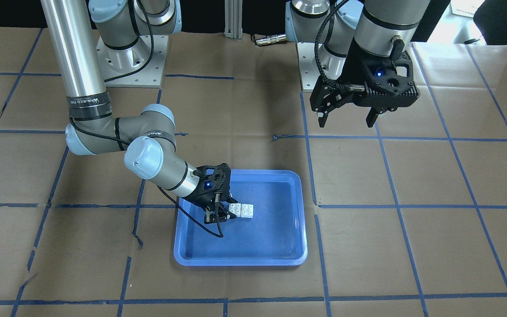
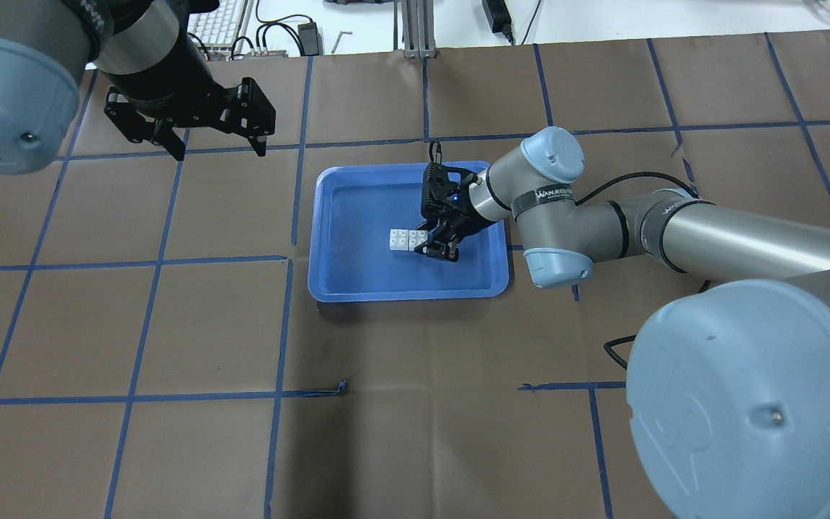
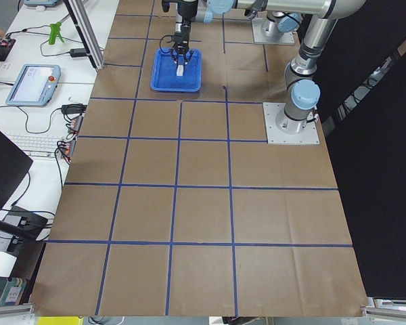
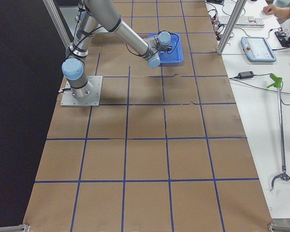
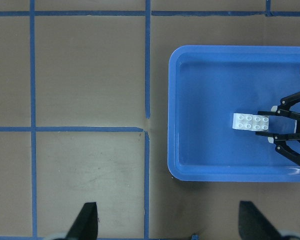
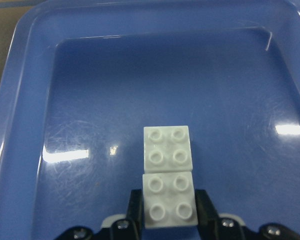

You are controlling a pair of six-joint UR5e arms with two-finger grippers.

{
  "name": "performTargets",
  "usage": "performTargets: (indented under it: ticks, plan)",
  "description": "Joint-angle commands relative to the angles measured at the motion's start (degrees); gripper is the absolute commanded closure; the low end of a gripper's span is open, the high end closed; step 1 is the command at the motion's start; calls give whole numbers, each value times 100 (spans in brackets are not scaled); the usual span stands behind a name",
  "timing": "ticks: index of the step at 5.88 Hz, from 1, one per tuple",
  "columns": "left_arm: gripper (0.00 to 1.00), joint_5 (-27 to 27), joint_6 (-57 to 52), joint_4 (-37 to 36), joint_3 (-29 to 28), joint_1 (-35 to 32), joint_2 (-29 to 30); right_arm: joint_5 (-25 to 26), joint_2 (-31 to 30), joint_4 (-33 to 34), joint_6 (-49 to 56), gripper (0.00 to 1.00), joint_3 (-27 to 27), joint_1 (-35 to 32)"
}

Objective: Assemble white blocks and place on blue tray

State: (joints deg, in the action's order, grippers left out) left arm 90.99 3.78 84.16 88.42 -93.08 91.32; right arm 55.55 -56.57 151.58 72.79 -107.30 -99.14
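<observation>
you find the white blocks (image 2: pixel 408 240) about the middle of the blue tray (image 2: pixel 364 209), on its floor, studs up, set side by side in one row with their edges touching; whether they are really locked together, these views do not tell you; the right gripper (image 6: pixel 169 205) comes in over the tray's short rim on the robot's right side and stands low over the floor; its two fingers (image 6: pixel 134 212) press against the opposite sides of the block nearer to that rim, so the jaws pinch this block; the second block lies free beyond the fingertips, toward the other short rim; around the row the tray floor is open: a wide part up to the short rim on the robot's left side, and a strip up to each long rim; the floor is lightly scuffed and carries some glare; a black cable (image 1: pixel 209 229) loops from the wrist down inside the tray, toward the long rim on the operators' side, and you cannot tell if it touches the floor; the left gripper (image 2: pixel 220 153) hangs raised over the brown table (image 2: pixel 415 360), well apart from the tray, off its short rim on the robot's left side; its jaws are spread wide and hold nothing; the tray lies flat, its rims nearly parallel with the blue tape lines (image 2: pixel 163 260); bare brown paper shows beside all four rims.
</observation>
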Motion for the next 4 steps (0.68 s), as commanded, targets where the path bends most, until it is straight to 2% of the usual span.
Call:
performTargets:
  ticks: [1,3,4]
  plan:
    - [1,6,0,4,-9,0,0,8,-29,-6,-89,1,77,0]
    - [1,6,0,4,0,0,0,366,-256,-119,-343,0,505,78]
    - [1,6,0,4,-9,0,0,769,-536,-703,-719,0,699,114]
